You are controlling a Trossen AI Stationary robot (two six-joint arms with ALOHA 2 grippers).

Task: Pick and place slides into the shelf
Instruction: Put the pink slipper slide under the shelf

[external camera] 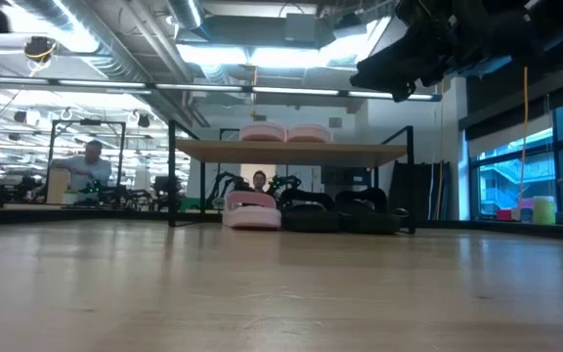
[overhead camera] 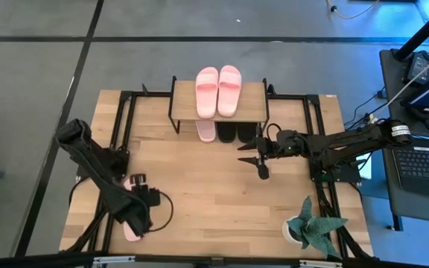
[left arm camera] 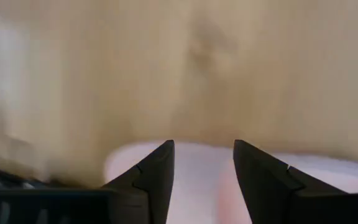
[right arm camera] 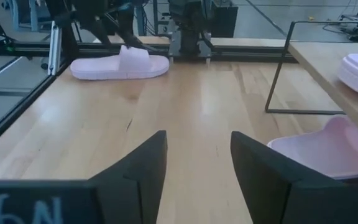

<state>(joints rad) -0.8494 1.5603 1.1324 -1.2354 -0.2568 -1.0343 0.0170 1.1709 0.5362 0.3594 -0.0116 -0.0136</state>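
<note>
From above, the shelf (overhead camera: 252,93) stands at the far middle of the table (overhead camera: 199,179), with a pink pair (overhead camera: 218,91) on its top board; below it a third pink slide (overhead camera: 206,131) pokes out beside two black slides (overhead camera: 236,133). The low view shows these three in a row on the table under the board, pink then black, which the top view mostly hides. The right claw (overhead camera: 252,158) hangs just in front of the shelf with its fingers spread apart and nothing between them; its wrist view looks across the bare table to the last pink slide (right arm camera: 120,65) lying at the near left edge. The left claw (left arm camera: 204,180) is over that slide (overhead camera: 130,223), open; whether its fingers (left arm camera: 154,177) touch it I cannot tell. A plant (overhead camera: 313,227) sits at the near right corner
</note>
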